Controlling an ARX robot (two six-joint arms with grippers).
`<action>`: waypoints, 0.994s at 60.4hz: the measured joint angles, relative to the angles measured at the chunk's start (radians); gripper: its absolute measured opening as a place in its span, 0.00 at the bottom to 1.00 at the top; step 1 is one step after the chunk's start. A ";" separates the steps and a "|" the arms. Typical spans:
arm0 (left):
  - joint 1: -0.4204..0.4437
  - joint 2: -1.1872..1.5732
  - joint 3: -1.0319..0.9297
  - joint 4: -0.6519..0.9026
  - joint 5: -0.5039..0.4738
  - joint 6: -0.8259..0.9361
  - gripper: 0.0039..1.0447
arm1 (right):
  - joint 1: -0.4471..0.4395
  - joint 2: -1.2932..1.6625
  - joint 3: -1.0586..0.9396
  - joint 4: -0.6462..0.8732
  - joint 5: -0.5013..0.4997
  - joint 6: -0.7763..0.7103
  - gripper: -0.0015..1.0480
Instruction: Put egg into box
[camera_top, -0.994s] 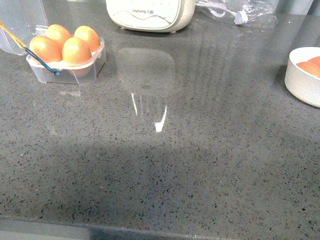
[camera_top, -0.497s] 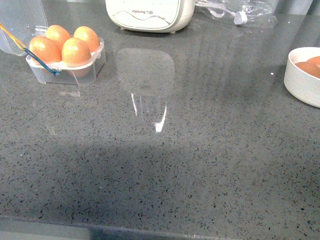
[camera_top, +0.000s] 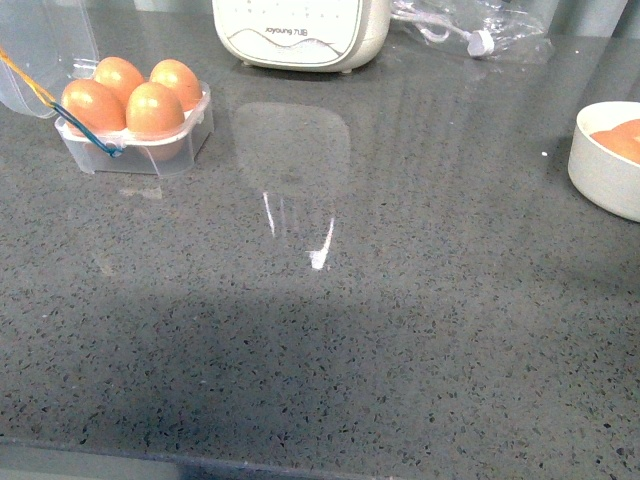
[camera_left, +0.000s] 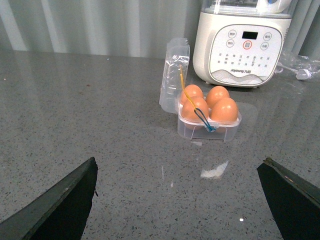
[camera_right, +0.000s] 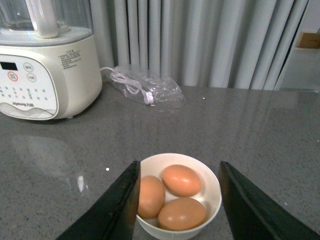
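Four smooth orange-brown eggs fill every cell of the small clear plastic carton, which stands with its lid hinged open at the far left corner of the grey speckled countertop. Three more eggs lie in the round white bowl at the right edge. Compared with the earlier front views, only the framing has shifted slightly. The left gripper is spread wide and empty. The right gripper is released, and the bowl shows between its fingers.

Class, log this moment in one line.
clear plastic egg carton: lid open, four orange-brown eggs | white round bowl: three eggs | left claw: open | right claw: open
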 joint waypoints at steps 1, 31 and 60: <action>0.000 0.000 0.000 0.000 0.000 0.000 0.94 | -0.010 -0.016 -0.015 0.000 -0.011 0.000 0.27; 0.000 0.000 0.000 0.000 0.000 0.000 0.94 | -0.203 -0.269 -0.177 -0.089 -0.200 0.002 0.03; 0.000 0.000 0.000 0.000 0.000 0.000 0.94 | -0.211 -0.480 -0.248 -0.213 -0.204 0.006 0.03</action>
